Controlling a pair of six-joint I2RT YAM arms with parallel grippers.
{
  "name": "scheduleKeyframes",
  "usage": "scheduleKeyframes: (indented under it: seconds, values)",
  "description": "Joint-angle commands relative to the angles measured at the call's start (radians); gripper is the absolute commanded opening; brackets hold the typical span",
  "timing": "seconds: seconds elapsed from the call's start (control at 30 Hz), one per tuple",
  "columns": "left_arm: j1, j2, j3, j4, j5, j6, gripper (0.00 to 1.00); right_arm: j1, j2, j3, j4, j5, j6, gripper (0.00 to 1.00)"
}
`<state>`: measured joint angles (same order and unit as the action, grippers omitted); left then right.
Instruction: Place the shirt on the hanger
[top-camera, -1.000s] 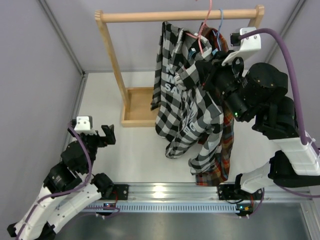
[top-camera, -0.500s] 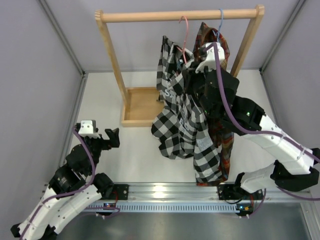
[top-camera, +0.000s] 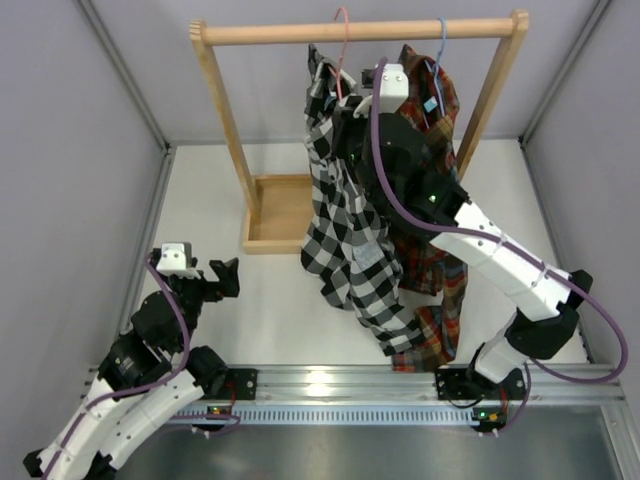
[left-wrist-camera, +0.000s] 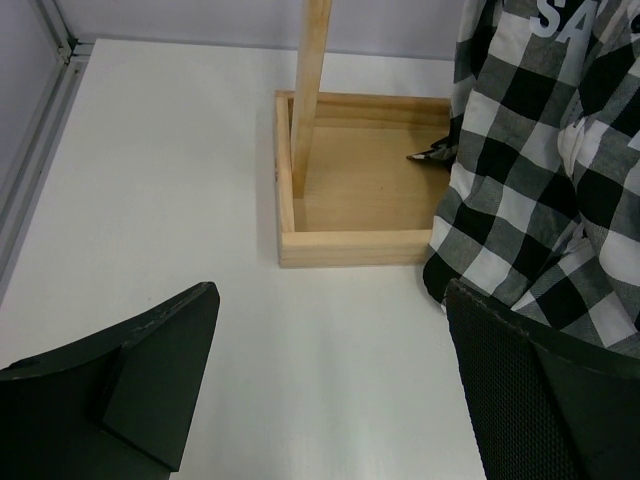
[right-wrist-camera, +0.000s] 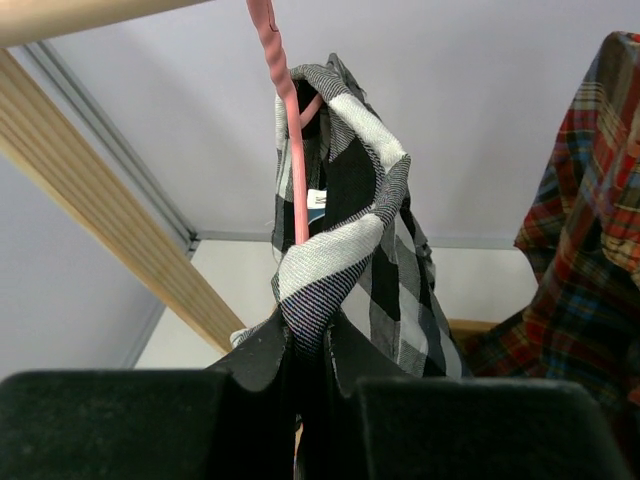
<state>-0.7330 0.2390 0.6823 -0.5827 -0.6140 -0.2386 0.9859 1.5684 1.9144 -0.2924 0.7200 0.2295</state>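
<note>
The black-and-white check shirt (top-camera: 345, 215) hangs from the pink hanger (top-camera: 342, 30), whose hook is not yet on the wooden rail (top-camera: 280, 33). My right gripper (top-camera: 352, 110) is raised to the shirt's collar and is shut on a fold of the shirt (right-wrist-camera: 335, 250), right beside the pink hanger wire (right-wrist-camera: 290, 120). The shirt's lower part also shows in the left wrist view (left-wrist-camera: 545, 180), with white lettering at the top. My left gripper (top-camera: 222, 278) is open and empty, well above the table, left of the shirt; its fingers (left-wrist-camera: 150, 370) frame bare table.
A red, orange and blue plaid shirt (top-camera: 440, 240) hangs on a light blue hanger (top-camera: 441, 45) right of the check shirt. The rack's wooden base tray (top-camera: 275, 212) and left post (top-camera: 225, 120) stand at the back. Grey walls close in both sides.
My right arm has carried the check shirt and pink hanger down and to the left, but the hook is not yet on the rail. The left arm has barely moved.
</note>
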Motion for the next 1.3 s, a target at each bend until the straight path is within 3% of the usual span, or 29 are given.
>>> scheduleKeyframes:
  seconds: [0.0,0.23,0.53,1.2,1.27]
  values:
    - [0.012,-0.009,-0.004,0.053,0.0,-0.01,0.98,-0.006,0.018,0.089,0.177,0.009,0.019,0.0]
    - [0.026,-0.01,-0.007,0.052,0.008,-0.011,0.98,-0.006,0.077,0.152,0.205,0.11,0.005,0.0]
    - [0.046,-0.004,-0.009,0.052,0.013,-0.014,0.98,-0.079,0.159,0.233,0.099,0.022,0.031,0.0]
    - [0.098,0.01,-0.009,0.055,0.039,-0.014,0.98,-0.099,0.044,-0.061,0.137,-0.036,0.133,0.0]
    - [0.098,0.01,-0.009,0.055,0.036,-0.014,0.98,-0.096,0.033,-0.08,0.145,-0.037,0.137,0.07]
